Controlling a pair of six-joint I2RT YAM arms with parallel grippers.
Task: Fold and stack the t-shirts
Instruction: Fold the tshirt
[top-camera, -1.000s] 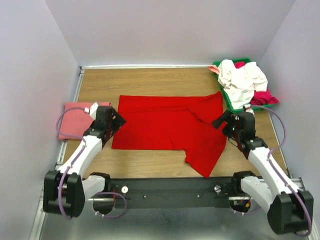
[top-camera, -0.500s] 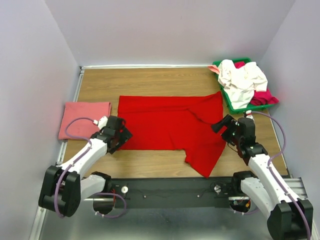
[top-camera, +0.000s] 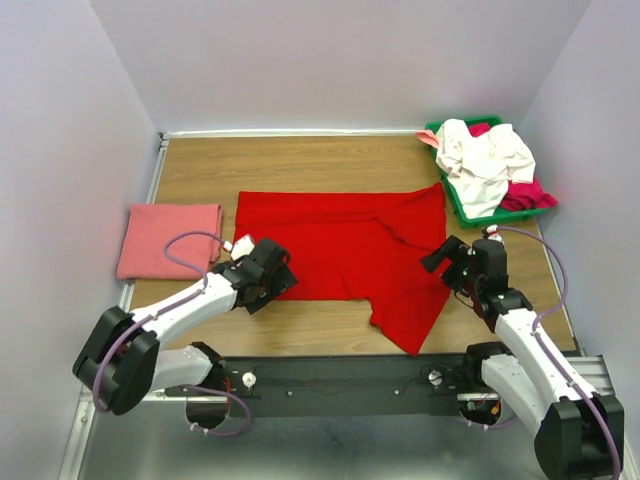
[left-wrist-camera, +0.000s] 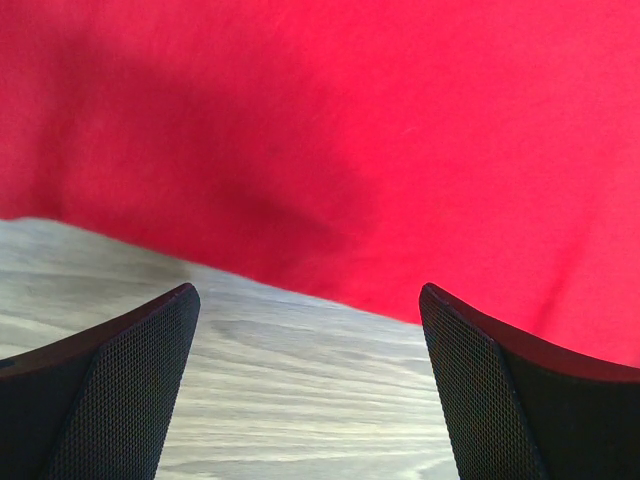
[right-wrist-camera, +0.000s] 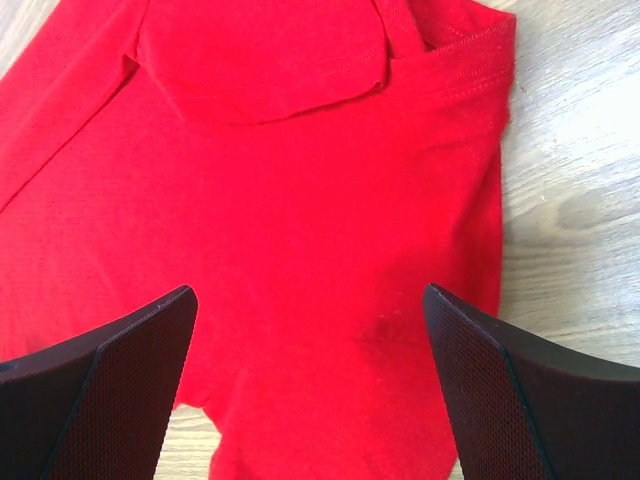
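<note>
**A:** Where is my left gripper (left-wrist-camera: 305, 292)?
**B:** I hold it spread apart at the red t-shirt's (top-camera: 340, 250) near-left hem, with cloth just beyond. The right gripper (right-wrist-camera: 307, 292), likewise apart, hovers over the shirt's right end.
**A:** Long axis?
**B:** Left–right across the desk (top-camera: 300, 160); one flap points toward its near edge.

A lab test cell: plain walls (top-camera: 330, 60) enclose a wooden table (top-camera: 300, 160).

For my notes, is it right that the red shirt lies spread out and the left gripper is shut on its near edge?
Not quite: the left wrist view shows the left gripper open at that edge. The red shirt does lie spread out.
</note>
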